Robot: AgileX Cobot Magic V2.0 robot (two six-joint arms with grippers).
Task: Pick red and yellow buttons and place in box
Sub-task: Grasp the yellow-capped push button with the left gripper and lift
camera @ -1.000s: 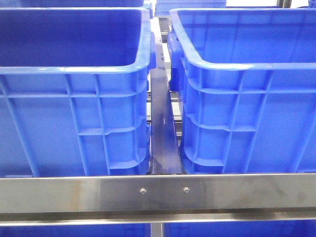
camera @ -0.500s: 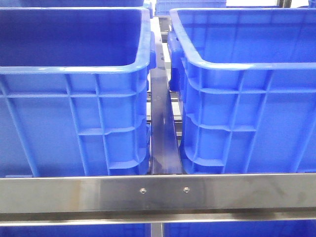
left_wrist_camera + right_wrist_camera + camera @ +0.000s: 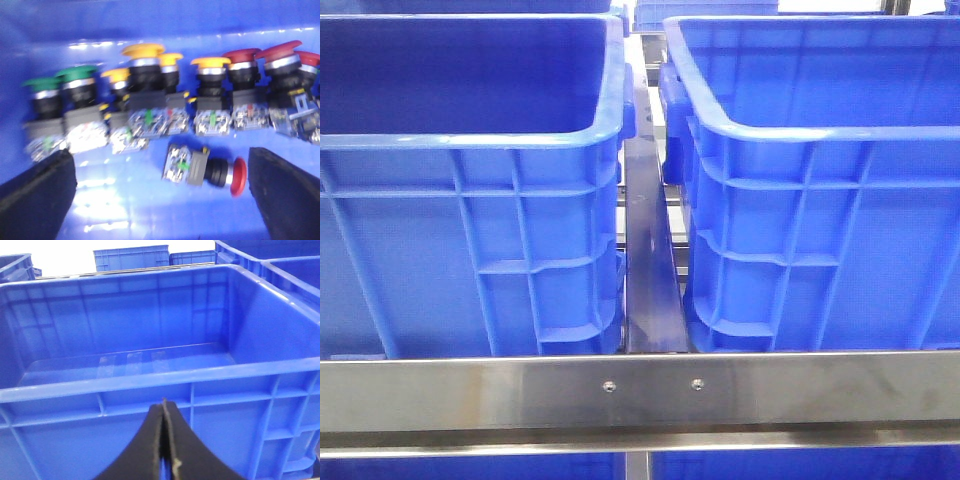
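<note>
Front view: I saw two blue crates side by side, the left crate [image 3: 470,190] and the right crate [image 3: 820,200], with a dark rail [image 3: 650,270] between them and a steel bar [image 3: 640,395] across the foreground; neither arm showed here.
Left wrist view: I looked down at a blue crate floor [image 3: 150,210] holding a row of upright push-button switches.
Row: I counted green buttons [image 3: 60,80] at one end, yellow buttons [image 3: 145,55] in the middle and red buttons [image 3: 265,55] at the other end.
Loose red button [image 3: 206,170]: it lay on its side, apart from the row, between the left gripper's fingers [image 3: 280,195].
Left gripper [image 3: 160,197]: the jaws stood wide, holding nothing.
Right wrist view: I faced a crate [image 3: 150,365] from just outside its near wall; its floor looked bare.
Right gripper [image 3: 164,450]: the jaws were pressed together with nothing between them.
</note>
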